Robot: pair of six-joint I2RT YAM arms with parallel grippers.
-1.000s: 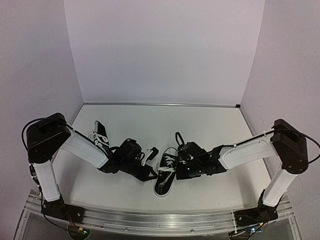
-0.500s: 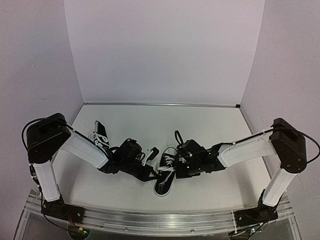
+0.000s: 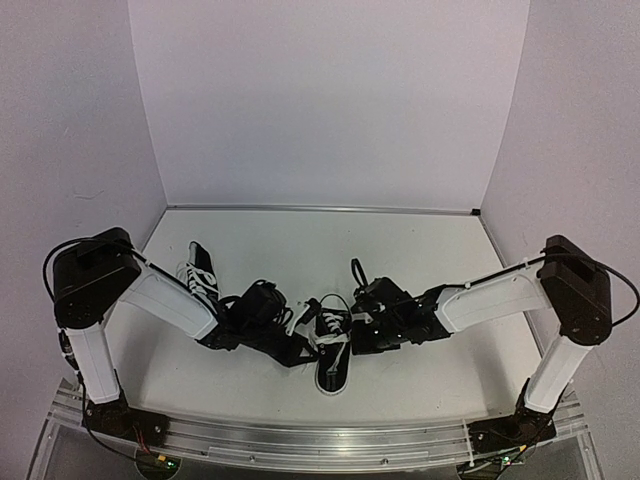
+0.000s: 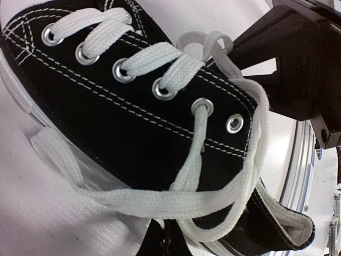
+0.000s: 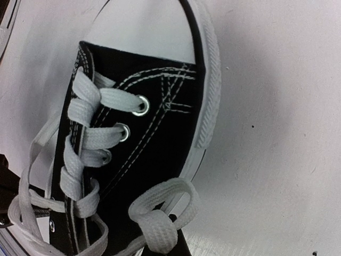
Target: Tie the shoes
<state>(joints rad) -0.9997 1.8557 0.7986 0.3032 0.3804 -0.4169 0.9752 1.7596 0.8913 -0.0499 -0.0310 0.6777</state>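
Left gripper point(image 3: 304, 338) and right gripper point(image 3: 353, 328) each pinch tight on the white lace point(image 4: 176, 200) of the black canvas sneaker point(image 3: 333, 358) lying between them. The second black sneaker point(image 3: 199, 268) lies well outside the left gripper.

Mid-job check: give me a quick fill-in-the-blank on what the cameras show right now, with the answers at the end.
1. The table holds ___ black shoes.
2. The left claw and right claw flank the near shoe, whose toe points ___ the arm bases.
3. The other shoe lies beside the ___ arm.
4. The near shoe's laces are ___ in colour.

Missing words: two; away from; left; white.
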